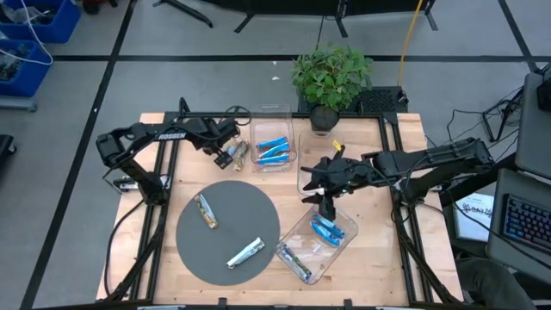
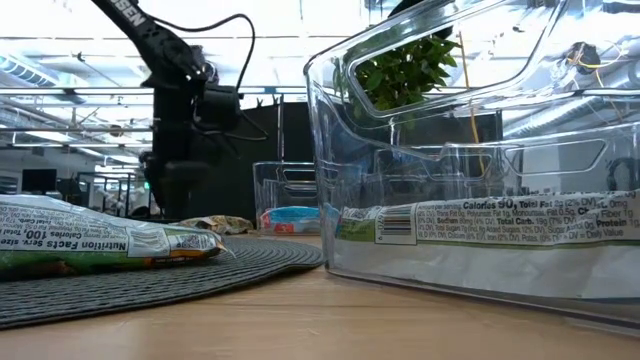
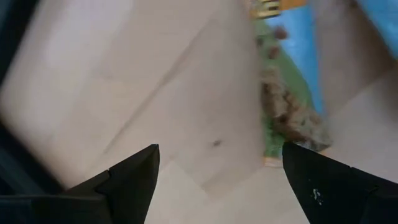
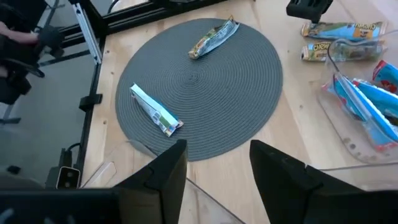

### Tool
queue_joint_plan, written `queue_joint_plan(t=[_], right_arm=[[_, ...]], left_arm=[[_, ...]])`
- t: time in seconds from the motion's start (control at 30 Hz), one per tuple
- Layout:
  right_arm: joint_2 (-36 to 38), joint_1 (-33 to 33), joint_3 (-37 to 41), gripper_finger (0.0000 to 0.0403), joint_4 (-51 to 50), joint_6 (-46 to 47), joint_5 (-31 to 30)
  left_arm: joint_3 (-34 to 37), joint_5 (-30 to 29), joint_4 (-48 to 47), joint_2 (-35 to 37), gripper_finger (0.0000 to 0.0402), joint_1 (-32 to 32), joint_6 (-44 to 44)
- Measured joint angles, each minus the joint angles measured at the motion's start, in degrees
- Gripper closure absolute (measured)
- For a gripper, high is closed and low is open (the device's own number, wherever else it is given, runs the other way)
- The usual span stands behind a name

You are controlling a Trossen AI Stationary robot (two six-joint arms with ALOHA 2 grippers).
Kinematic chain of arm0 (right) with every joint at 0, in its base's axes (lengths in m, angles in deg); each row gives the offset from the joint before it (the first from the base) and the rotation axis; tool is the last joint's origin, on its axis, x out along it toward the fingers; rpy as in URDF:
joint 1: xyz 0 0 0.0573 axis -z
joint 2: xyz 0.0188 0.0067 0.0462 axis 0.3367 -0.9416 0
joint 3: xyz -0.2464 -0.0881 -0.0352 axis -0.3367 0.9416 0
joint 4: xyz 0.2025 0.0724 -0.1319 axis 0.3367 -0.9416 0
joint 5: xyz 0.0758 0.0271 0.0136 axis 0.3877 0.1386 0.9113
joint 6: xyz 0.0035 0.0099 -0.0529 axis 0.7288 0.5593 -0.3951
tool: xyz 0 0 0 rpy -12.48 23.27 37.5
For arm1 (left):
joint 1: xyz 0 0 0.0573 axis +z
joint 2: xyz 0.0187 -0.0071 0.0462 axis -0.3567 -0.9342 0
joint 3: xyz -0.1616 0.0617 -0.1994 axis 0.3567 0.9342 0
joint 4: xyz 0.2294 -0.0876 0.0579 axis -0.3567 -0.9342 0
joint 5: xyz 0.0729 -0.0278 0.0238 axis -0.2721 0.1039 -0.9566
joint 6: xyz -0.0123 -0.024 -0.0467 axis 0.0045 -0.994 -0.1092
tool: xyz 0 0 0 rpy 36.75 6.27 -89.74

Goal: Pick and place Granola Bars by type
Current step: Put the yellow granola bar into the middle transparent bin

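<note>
Two tan granola bars (image 1: 238, 153) lie on the wood beside the far clear bin (image 1: 274, 116), which holds blue bars (image 1: 274, 148). My left gripper (image 1: 225, 156) hangs open just above them, pointing down; in its wrist view (image 3: 217, 180) one bar (image 3: 283, 106) shows ahead of the open fingers. On the round grey mat (image 1: 228, 228) lie a tan bar (image 1: 205, 211) and a silvery-white bar (image 1: 245, 252). My right gripper (image 1: 324, 205) hovers open and empty (image 4: 214, 171) above the near bin (image 1: 331, 258), which holds blue bars (image 1: 327, 228) and a silvery one (image 1: 297, 263).
A third clear bin (image 1: 303, 176) stands between the other two, under the right arm. A potted plant (image 1: 331, 77) sits at the table's far edge. In the low view the near bin's wall (image 2: 480, 150) fills the right half. Bare wood lies along the table's left side.
</note>
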Motion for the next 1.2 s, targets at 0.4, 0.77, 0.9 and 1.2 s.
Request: queue_joint_plan(t=[0.4,0.77,0.9,1.2], right_arm=[[0.0,0.0,0.0,0.0234,0.0,3.6,-0.1],[0.0,0.0,0.0,0.0234,0.1,3.9,-0.5],[0.0,0.6,0.0,0.0234,0.1,3.9,-0.5],[0.0,1.5,0.0,0.0234,2.8,3.6,-0.2]], left_arm=[[0.5,8.3,7.0,0.0,0.0064,1.6,1.6],[4.3,9.8,12.0,0.0,0.0064,1.8,-0.1],[5.1,10.9,14.4,0.0,0.0064,1.8,-0.2],[7.3,12.4,17.2,-0.5,0.0064,0.7,-2.1]])
